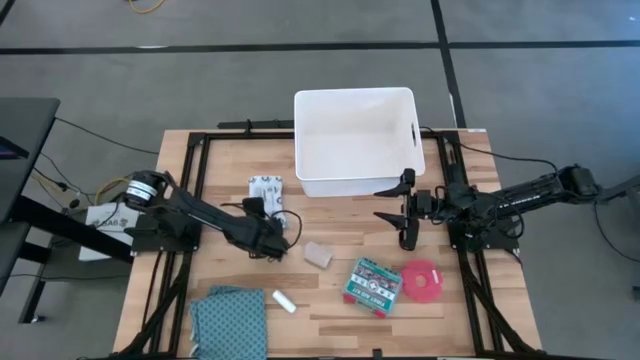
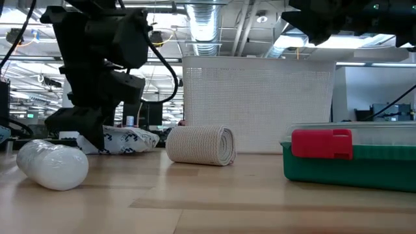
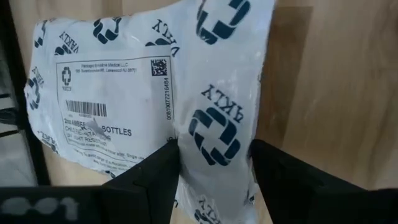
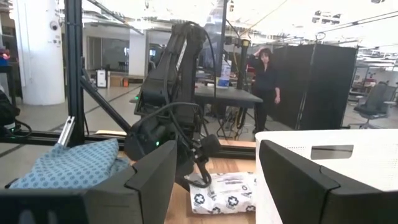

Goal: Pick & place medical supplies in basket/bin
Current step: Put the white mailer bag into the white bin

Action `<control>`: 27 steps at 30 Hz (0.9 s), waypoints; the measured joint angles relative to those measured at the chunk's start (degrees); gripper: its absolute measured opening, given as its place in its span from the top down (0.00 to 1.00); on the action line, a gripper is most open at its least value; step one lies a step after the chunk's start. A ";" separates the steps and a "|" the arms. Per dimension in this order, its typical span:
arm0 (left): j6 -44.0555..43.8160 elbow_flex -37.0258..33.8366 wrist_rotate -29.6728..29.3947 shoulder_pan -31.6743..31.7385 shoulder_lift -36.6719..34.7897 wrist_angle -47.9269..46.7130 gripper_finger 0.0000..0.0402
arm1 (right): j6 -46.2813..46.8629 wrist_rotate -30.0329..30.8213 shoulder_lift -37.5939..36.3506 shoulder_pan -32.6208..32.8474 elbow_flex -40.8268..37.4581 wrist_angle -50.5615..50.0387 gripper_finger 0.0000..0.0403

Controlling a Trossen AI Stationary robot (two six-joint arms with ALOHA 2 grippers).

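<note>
The flat white patterned packet [image 1: 268, 193] lies on the table just left of the white bin [image 1: 355, 140], by its near left corner. My left gripper [image 1: 272, 238] is down at the packet's near end and closing on it [image 3: 214, 155]. My right gripper [image 1: 405, 212] hangs open near the bin's near right corner, touching nothing [image 4: 217, 154]. A beige block [image 1: 318, 254], a green-and-red pack [image 1: 373, 284], a pink-red disc [image 1: 422, 281] and a small white roll [image 1: 285, 301] lie on the near half of the table. No small black piece shows. My left gripper is closing on the packet's near end [image 3: 214, 134] with its two fingers [image 3: 155, 177]. It closes on one side strip of the packet, and the labelled part spreads out beyond one finger. The fingers slant down from above and from the near side. The packet still lies on the table [image 2: 127, 140].
A folded teal cloth [image 1: 228, 318] lies at the near left corner. In the low view the white roll [image 2: 52, 166], the beige block [image 2: 201, 144] and the green pack [image 2: 351, 159] stand before the bin's wall [image 2: 260, 104]. A person stands far behind, beyond the table [image 4: 266, 81].
</note>
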 joint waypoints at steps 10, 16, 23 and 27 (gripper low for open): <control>-0.39 0.77 -1.31 0.09 -0.22 -0.46 0.75 | 0.00 0.00 0.00 0.00 -0.01 0.27 0.44; -1.29 5.82 -1.77 -1.20 0.34 -4.96 0.90 | 0.00 0.00 0.00 0.00 -0.01 0.33 0.44; -2.48 16.19 -2.40 -4.33 0.18 -13.76 1.00 | 0.02 0.00 0.00 -0.02 -0.01 0.35 0.44; -6.03 23.55 -3.91 -6.86 0.16 -21.03 0.99 | 0.09 0.00 0.00 -0.02 -0.01 0.35 0.44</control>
